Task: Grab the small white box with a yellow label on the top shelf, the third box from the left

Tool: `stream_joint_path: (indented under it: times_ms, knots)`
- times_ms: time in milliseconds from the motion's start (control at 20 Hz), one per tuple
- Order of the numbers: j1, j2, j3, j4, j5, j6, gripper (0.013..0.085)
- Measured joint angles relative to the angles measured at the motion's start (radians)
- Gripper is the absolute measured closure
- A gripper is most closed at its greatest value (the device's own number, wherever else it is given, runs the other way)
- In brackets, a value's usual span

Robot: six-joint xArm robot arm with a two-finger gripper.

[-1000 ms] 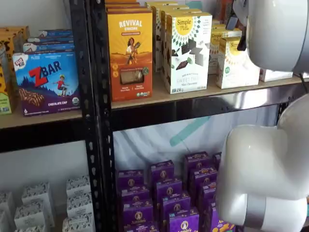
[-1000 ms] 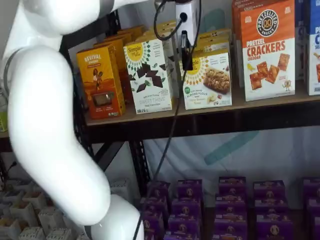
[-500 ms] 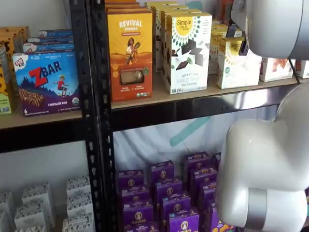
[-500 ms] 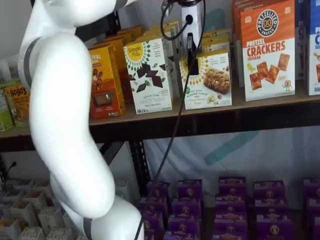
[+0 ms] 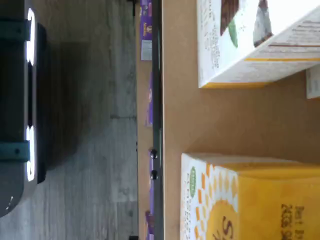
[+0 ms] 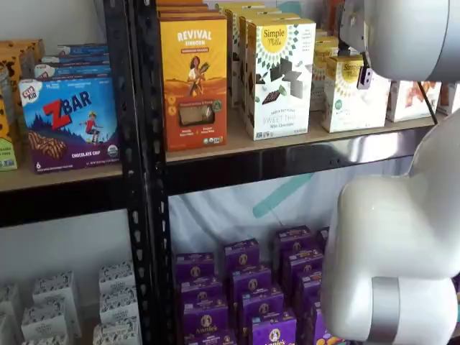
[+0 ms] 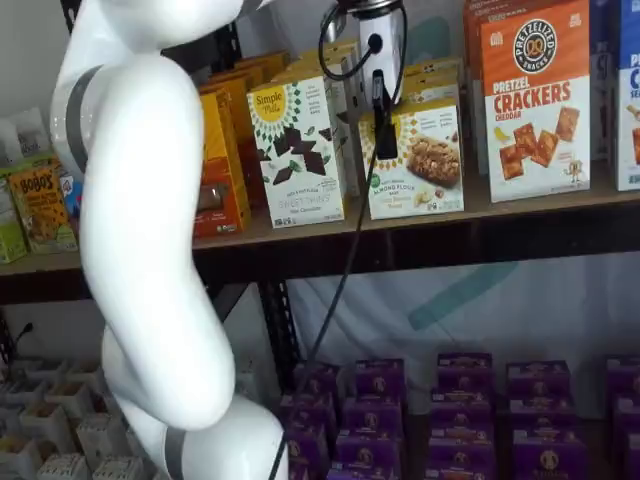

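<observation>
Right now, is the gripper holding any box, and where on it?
Nothing is visibly held. The gripper hangs in front of the small white box with the yellow sunburst logo; only one black finger shows, so open or shut cannot be told.

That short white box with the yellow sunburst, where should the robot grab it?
Probably across the front and back faces of the small white box, coming from above. It stands upright, with a gap to the taller chocolate box. The gripper hangs before it.

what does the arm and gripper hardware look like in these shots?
Glossy white rounded arm links with grey bands at the joints. The gripper has a white boxy body and black fingers, seen side-on. A black cable loops at its top and hangs down beside it.
</observation>
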Motion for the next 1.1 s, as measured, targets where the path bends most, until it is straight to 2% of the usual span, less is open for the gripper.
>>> stream_joint_path:
  times_ms: [150, 250, 300, 400, 450, 600, 900, 950, 1000, 1100]
  knots:
    - [0.001, 0.003, 0.003, 0.002, -0.003, 0.002, 0.0130]
    - [-0.004, 0.003, 0.005, 0.015, -0.007, -0.002, 0.0210]
    - [-0.006, 0.003, 0.006, 0.018, -0.009, -0.003, 0.0210]
    - [-0.010, 0.004, 0.006, 0.026, -0.011, -0.007, 0.0290]
    - [-0.011, 0.004, 0.005, 0.028, -0.012, -0.008, 0.0290]
    - [-0.016, 0.005, 0.002, 0.036, -0.011, -0.011, 0.0370]
    - [-0.032, -0.013, 0.027, 0.075, -0.049, -0.025, 0.0370]
    - [-0.035, -0.018, 0.033, 0.082, -0.059, -0.028, 0.0410]
    - [-0.036, -0.021, 0.036, 0.084, -0.063, -0.030, 0.0410]
    - [-0.038, -0.024, 0.041, 0.087, -0.069, -0.032, 0.0490]
